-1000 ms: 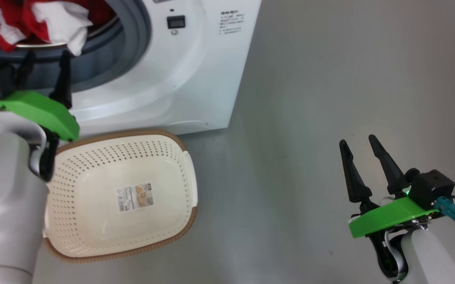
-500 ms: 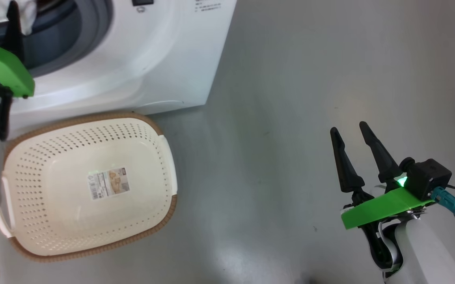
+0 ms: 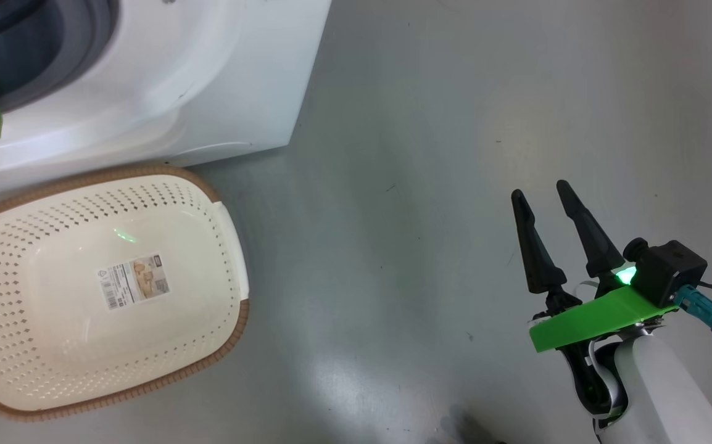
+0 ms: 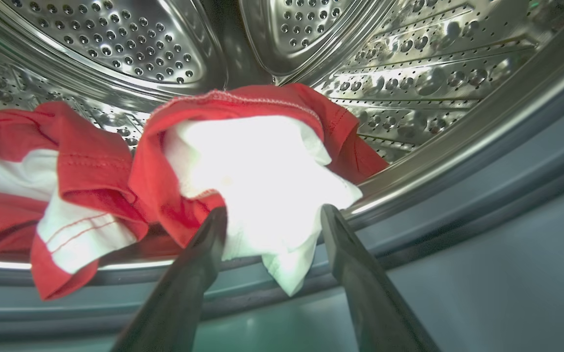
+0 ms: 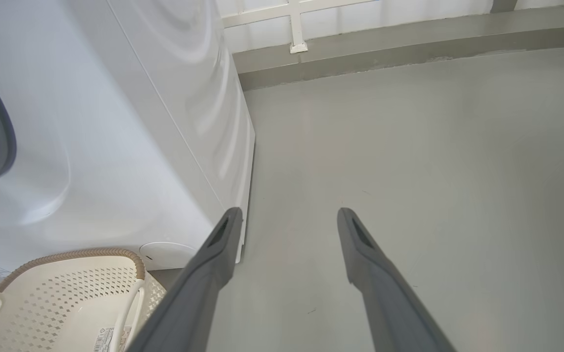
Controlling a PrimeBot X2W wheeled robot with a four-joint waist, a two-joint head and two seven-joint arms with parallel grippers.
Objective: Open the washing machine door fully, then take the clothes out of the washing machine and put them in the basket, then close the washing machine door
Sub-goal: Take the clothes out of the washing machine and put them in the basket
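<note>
Clothes (image 4: 243, 161) at drum lip (image 4: 433, 164) dead ahead of left hand (image 4: 273, 210), white fold between wide-apart fingers (image 4: 199, 264) | right hand (image 3: 540, 189) wide, empty, well right

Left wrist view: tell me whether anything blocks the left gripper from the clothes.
Nothing visible does. The left gripper points its open jaws straight at the clothes, whose white fold hangs just ahead over the lip of the washing machine.
</note>
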